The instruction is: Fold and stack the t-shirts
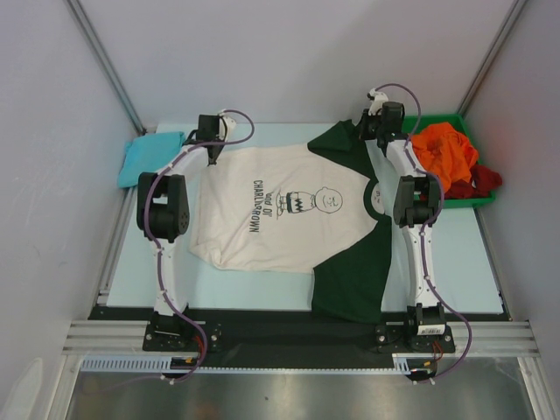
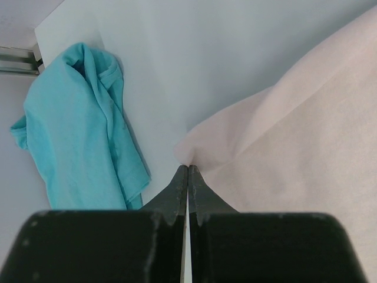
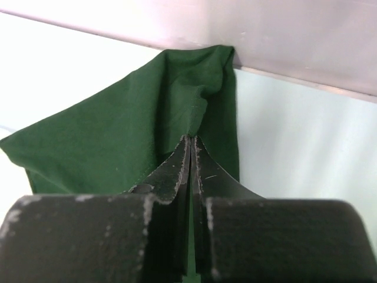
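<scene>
A cream t-shirt [image 1: 262,206] with dark green sleeves and a Charlie Brown print lies spread flat on the table, its collar to the right. My left gripper [image 1: 213,147] is shut on the far corner of the cream hem [image 2: 194,150], pinched at the fingertips. My right gripper [image 1: 374,133] is shut on the far dark green sleeve [image 3: 147,124], whose cloth bunches up at the tips. The near green sleeve [image 1: 354,271] lies flat by the right arm. A teal t-shirt [image 1: 150,157] lies folded at the far left [image 2: 76,130]. Orange [image 1: 444,153] and dark red [image 1: 477,182] t-shirts fill the bin.
A green plastic bin [image 1: 455,118] stands at the far right corner. Grey walls and metal frame posts close in the table on three sides. A black strip [image 1: 289,319] runs along the near edge between the arm bases.
</scene>
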`<move>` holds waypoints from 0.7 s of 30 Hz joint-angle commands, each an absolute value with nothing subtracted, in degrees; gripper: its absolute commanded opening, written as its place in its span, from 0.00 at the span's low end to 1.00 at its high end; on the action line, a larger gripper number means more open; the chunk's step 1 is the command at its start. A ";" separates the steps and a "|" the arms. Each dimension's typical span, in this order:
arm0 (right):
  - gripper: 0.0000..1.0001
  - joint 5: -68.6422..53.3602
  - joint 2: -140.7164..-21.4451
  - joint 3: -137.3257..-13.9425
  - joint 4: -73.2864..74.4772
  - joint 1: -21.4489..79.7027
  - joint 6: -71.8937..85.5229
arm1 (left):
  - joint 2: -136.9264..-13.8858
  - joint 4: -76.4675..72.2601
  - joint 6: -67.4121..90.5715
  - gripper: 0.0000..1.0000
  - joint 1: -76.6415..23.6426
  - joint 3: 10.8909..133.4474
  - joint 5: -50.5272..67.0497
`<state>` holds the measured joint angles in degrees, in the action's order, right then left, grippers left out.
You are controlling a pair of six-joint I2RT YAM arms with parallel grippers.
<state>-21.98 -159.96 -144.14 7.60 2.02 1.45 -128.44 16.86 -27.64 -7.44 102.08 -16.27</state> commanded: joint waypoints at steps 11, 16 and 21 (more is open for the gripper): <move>0.00 -26.81 -143.62 -141.59 9.31 0.62 0.18 | -122.87 15.64 -27.34 0.00 -4.22 104.49 -15.03; 0.00 -26.98 -140.54 -139.93 11.25 0.44 0.18 | -125.50 15.12 -27.33 0.00 -3.08 109.24 -14.68; 0.00 -27.42 -136.06 -137.20 13.18 0.44 0.17 | -127.70 13.98 -27.42 0.00 -2.81 111.44 -14.77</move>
<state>-26.35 -140.97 -138.67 11.27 0.36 0.47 -126.61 16.58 -27.49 -3.07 108.68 -14.79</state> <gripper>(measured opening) 0.009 0.005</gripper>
